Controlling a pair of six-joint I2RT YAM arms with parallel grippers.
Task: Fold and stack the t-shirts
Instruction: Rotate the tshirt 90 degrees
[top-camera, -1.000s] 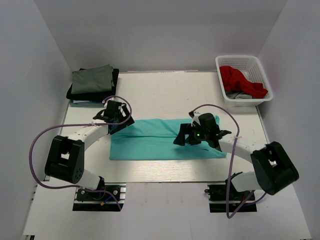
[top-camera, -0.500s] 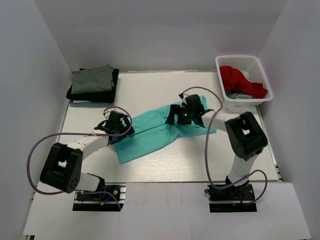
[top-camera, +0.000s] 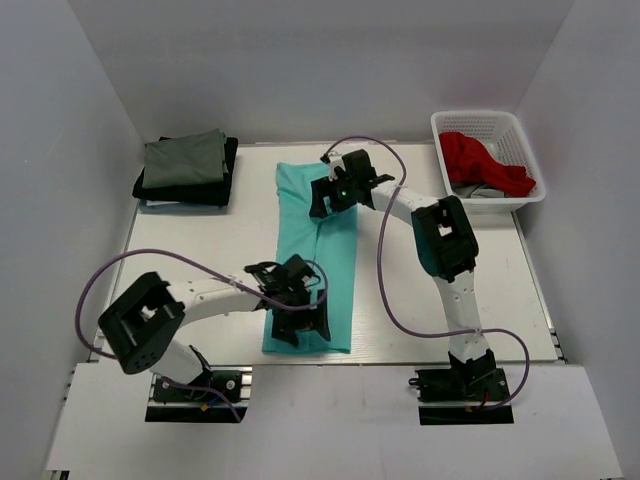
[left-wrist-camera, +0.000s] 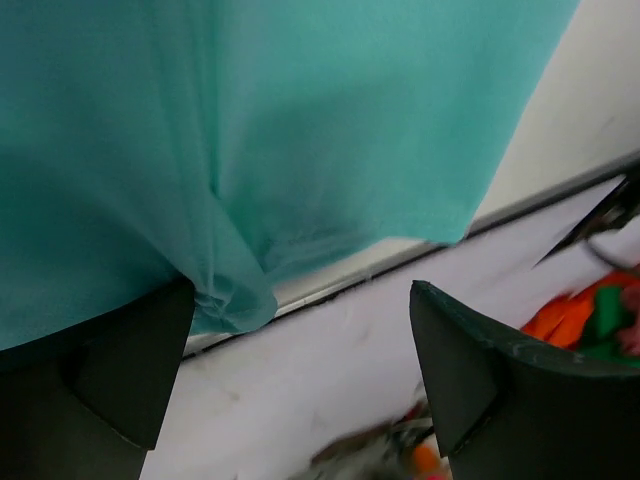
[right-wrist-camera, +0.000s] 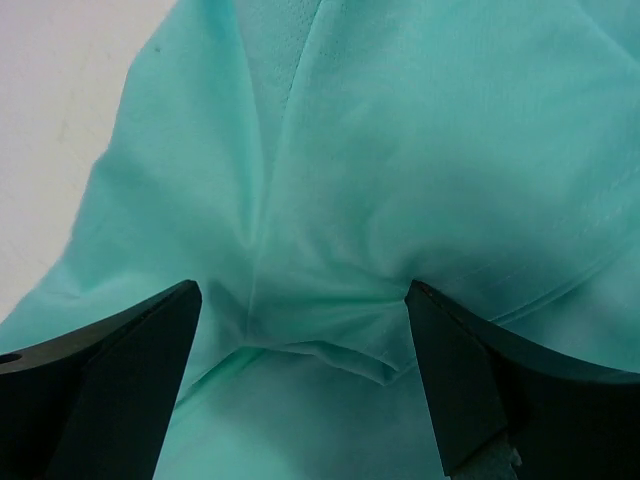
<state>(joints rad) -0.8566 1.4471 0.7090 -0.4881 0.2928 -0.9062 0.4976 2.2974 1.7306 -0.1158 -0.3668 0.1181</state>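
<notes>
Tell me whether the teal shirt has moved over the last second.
Yes. The teal t-shirt has turned from crosswise to lengthwise: one end now lies level with the folded stack, the other at the near edge of the table.

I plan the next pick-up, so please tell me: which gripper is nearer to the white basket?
Right. The right gripper is over the far end of the teal t-shirt, left of the white basket; the left gripper is at its near end.

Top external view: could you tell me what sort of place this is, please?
Probably a robotics lab cell: plain white walls boxing in a table, with a teal t-shirt and laundry basket.
</notes>
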